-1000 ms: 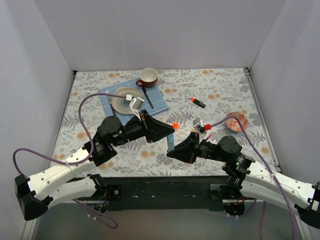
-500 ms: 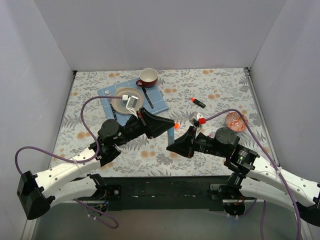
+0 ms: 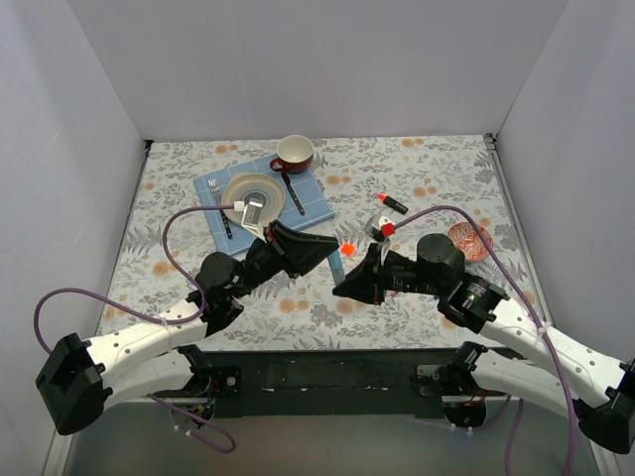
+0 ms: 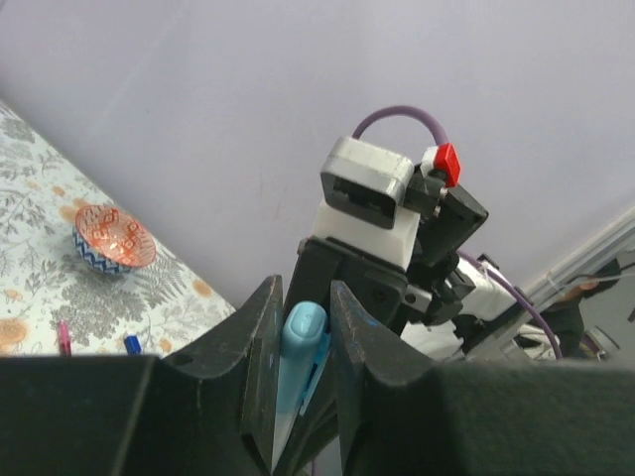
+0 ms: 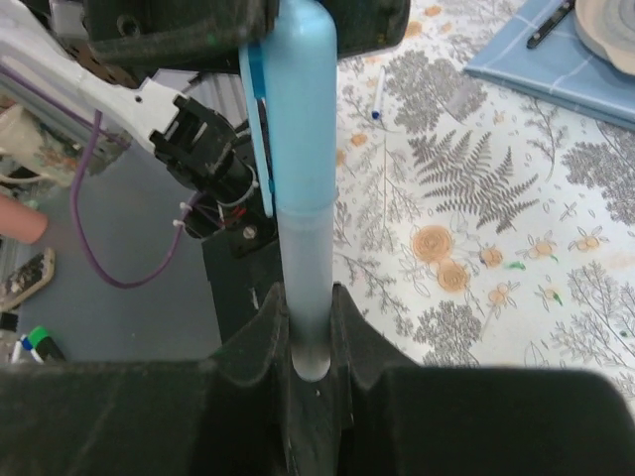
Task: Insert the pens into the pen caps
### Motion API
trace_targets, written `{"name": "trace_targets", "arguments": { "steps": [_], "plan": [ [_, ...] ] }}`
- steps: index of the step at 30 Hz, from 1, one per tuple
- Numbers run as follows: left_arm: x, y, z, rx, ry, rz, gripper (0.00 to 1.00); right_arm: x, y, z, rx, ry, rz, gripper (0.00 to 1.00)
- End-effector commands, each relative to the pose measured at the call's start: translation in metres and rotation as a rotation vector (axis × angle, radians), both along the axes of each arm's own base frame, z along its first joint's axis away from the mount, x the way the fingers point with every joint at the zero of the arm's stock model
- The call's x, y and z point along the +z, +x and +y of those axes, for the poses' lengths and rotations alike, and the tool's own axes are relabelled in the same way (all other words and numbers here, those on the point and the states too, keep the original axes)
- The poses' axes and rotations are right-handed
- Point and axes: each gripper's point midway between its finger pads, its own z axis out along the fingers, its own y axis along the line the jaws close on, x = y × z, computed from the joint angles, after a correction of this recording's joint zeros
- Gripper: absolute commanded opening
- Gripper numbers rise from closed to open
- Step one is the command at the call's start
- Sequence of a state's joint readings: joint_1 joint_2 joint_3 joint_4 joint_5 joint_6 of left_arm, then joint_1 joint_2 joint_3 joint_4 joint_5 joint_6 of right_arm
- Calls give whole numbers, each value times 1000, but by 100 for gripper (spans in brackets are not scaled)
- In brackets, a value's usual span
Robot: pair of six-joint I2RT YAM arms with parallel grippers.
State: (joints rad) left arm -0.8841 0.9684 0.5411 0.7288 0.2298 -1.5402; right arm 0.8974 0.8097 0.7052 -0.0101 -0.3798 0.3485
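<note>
The left fingers (image 4: 263, 377) squeeze the light-blue cap (image 4: 301, 342). The right fingers (image 5: 349, 342) squeeze the light-blue marker (image 5: 303, 248). The cap sits on the marker's end, up above the middle of the surface (image 3: 427, 169).

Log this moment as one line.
left gripper shut on light-blue plastic cap | right gripper shut on chunky light-blue marker | cap on marker end

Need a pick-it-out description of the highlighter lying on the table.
Find the blue mat on the floral cloth. Right of it, before the red patterned bowl, lies the highlighter: the only stubby black barrel with an orange end.
</note>
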Motion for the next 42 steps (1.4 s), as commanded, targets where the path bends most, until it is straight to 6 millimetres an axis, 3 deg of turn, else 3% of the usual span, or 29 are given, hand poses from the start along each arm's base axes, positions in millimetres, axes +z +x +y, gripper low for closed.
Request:
{"name": "trace_targets", "arguments": {
  "steps": [1,9,10,11,12,14,15,18,20,24,27,33,39,40,42],
  "plan": [
    [-108,-89,-14,-450,257,165,0,199,59,-32,-270,508,-351,1],
    [-114,-83,-19,-431,268,184,0,219,56,-26,-199,496,-400,1],
    [-111,-76,-20,-397,270,178,0,207,60,-19,-184,455,-364,1],
    [-95,-70,-23,-371,255,151,0,202,57,-15,-153,438,-349,1],
    [-98,-64,-22,-334,298,178,0,187,56,-10,-128,415,-310,1],
    [-86,-34,-22,-187,339,158,0,162,45,-6,-63,384,-260,1],
    [-76,-24,-20,-148,373,168,0,133,43,-5,-50,344,-205,8],
    [-55,5,-11,-58,391,159,0,96,29,-17,-57,298,-131,36],
    [-56,24,-2,-7,402,184,0,71,20,-29,-88,276,-91,55],
    [-78,54,13,95,459,269,0,38,12,-47,-153,187,-20,67],
    [-110,74,27,191,518,362,0,32,9,-58,-194,175,-9,75],
    [-192,109,47,349,678,564,0,29,6,-62,-204,179,-10,77],
    [-224,141,66,468,765,631,0,25,6,-61,-195,179,-15,76],
    [-240,149,75,510,807,665,0,20,6,-60,-195,179,4,76],
    [-251,153,81,533,839,692,0,16,10,-62,-222,162,16,76]
  ]
}}
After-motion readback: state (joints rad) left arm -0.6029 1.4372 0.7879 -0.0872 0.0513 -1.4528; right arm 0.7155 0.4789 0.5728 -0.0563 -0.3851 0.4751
